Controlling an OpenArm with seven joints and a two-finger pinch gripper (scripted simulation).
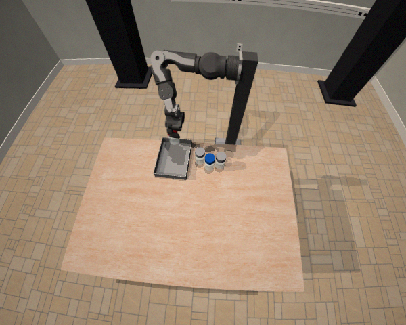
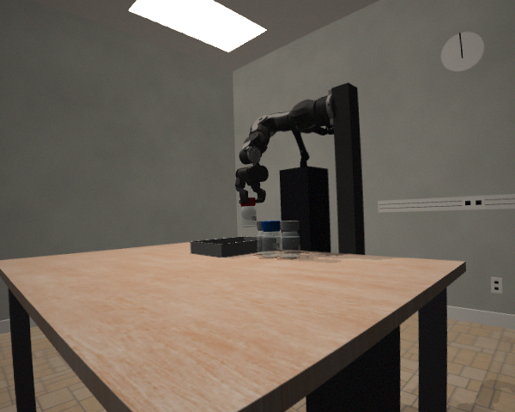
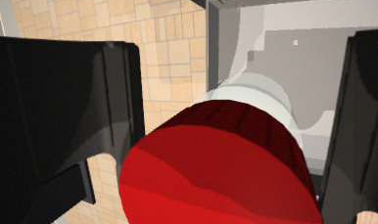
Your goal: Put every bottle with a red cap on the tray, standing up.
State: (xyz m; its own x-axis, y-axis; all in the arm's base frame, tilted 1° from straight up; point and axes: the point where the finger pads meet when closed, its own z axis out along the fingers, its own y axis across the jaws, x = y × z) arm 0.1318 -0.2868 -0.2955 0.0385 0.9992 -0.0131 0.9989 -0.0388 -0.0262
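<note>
My gripper is shut on the red-capped bottle and holds it upright by the cap, in the air above the far end of the dark tray. In the wrist view the red cap fills the space between my two fingers, with the tray's grey floor below. Three more bottles stand on the table just right of the tray: one with a grey cap, one with a blue cap and another with a grey cap. The tray holds nothing.
The arm's black mounting column stands behind the table's far edge, right of the tray. Two black pillars stand on the floor further back. The bottles crowd the tray's right rim.
</note>
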